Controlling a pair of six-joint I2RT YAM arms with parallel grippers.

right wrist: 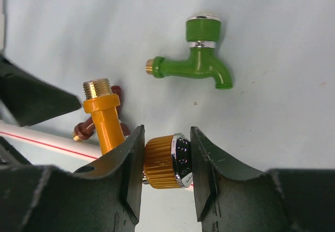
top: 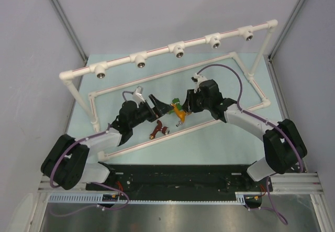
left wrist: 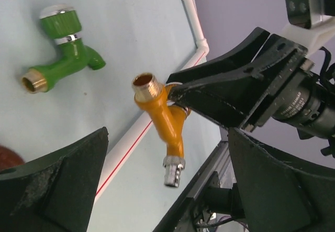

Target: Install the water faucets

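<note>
My right gripper is shut on the knob of the orange-yellow faucet and holds it a little above the mat, threaded end pointing away. In the top view this faucet hangs below the right gripper. My left gripper is open and empty, its fingers wide apart just short of the orange faucet. The green faucet lies on the mat beyond, also in the left wrist view. The red-brown faucet lies by the front pipe, partly hidden behind the orange one in the right wrist view.
The white pipe frame stands at the back with several silver-ringed sockets facing forward. Its base pipes lie around the light mat. Grey walls close in on both sides.
</note>
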